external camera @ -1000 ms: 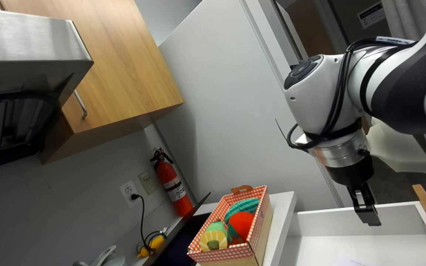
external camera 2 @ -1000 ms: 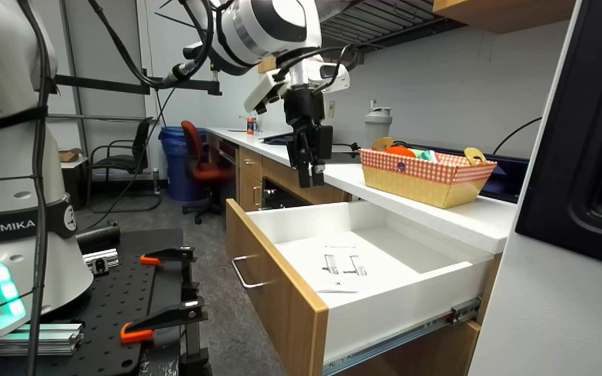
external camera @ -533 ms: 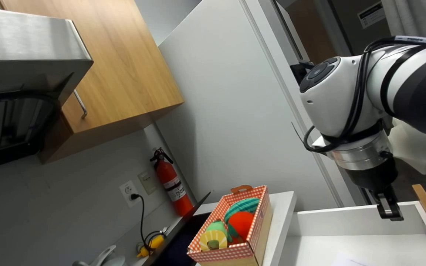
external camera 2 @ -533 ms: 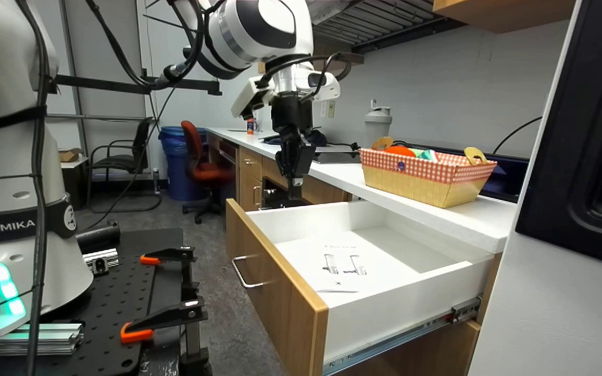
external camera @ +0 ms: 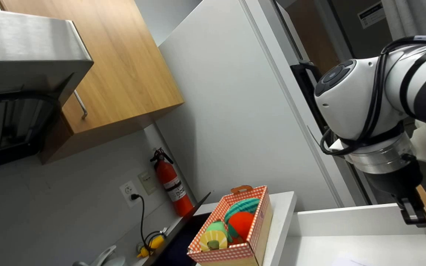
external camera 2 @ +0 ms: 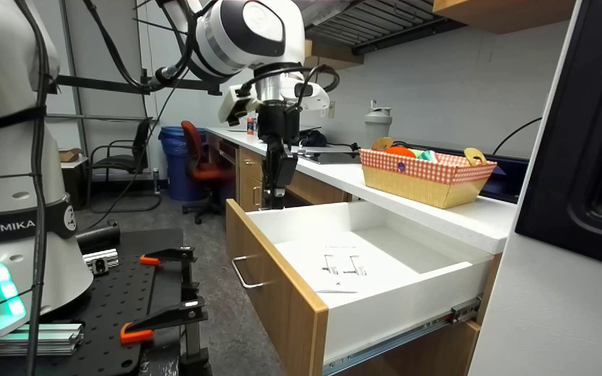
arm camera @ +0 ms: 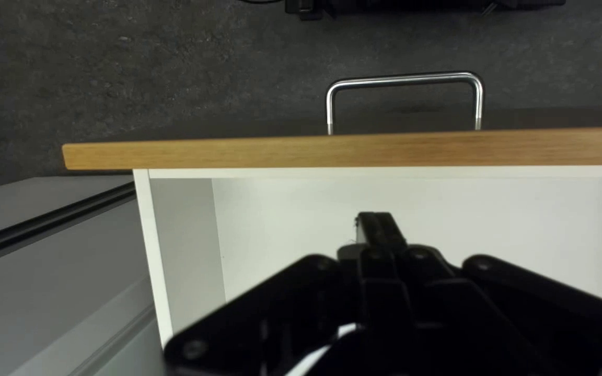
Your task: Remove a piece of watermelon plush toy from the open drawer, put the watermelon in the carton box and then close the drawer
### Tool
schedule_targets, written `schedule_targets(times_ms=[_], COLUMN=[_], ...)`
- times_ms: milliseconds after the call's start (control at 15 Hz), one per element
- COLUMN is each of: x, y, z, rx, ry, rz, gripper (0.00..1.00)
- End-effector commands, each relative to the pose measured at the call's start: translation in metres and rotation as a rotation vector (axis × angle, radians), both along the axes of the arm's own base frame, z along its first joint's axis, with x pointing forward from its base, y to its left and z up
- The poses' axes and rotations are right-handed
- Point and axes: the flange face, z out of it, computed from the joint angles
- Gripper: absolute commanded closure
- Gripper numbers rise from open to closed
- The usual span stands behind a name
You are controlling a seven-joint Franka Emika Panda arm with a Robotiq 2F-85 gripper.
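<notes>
In an exterior view: the carton box (external camera: 259, 232) upright on the white counter (external camera: 279, 214), red-and-white check round its upper sides. Inside it lies the watermelon plush toy (external camera: 243, 207), green striped rind showing, beside a red-orange toy (external camera: 240, 222); a yellow toy (external camera: 207, 237) near them. The drawer (external camera: 350, 223) pulled open next to the counter, white inside. The gripper (external camera: 418, 223) points downward at the drawer's front end; its tips overlap the drawer wall along this line of sight, touching or apart cannot be told

In an exterior view: the drawer has a wooden front with a metal handle (external camera 2: 246, 285); printed sheet (external camera 2: 340, 269) flat on its bottom. The gripper hangs fingers-down, seen against the drawer's far end. The carton box on the counter, tops of toys above its rim, a green-and-white striped patch among them

Wrist view: the gripper's jaws together, the two fingertips (arm camera: 389, 232) side by side with a thin seam between. As seen here they lie over the drawer's white bottom, inside the wooden top edge; the handle shows beyond that edge, above the dark floor (arm camera: 201, 68)
</notes>
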Motion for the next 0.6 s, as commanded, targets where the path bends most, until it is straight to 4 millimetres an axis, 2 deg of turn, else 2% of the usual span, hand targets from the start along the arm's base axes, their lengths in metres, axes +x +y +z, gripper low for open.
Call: schedule_targets(times_ms=[0,533], x=[-0.0032,-0.0038], y=[-0.0042,-0.0094], z=[0.0086,0.0065], rx=[0.021,0.048], ry=[0.005,0.019], rz=[-0.024,-0.062], gripper=[1.00,1.00])
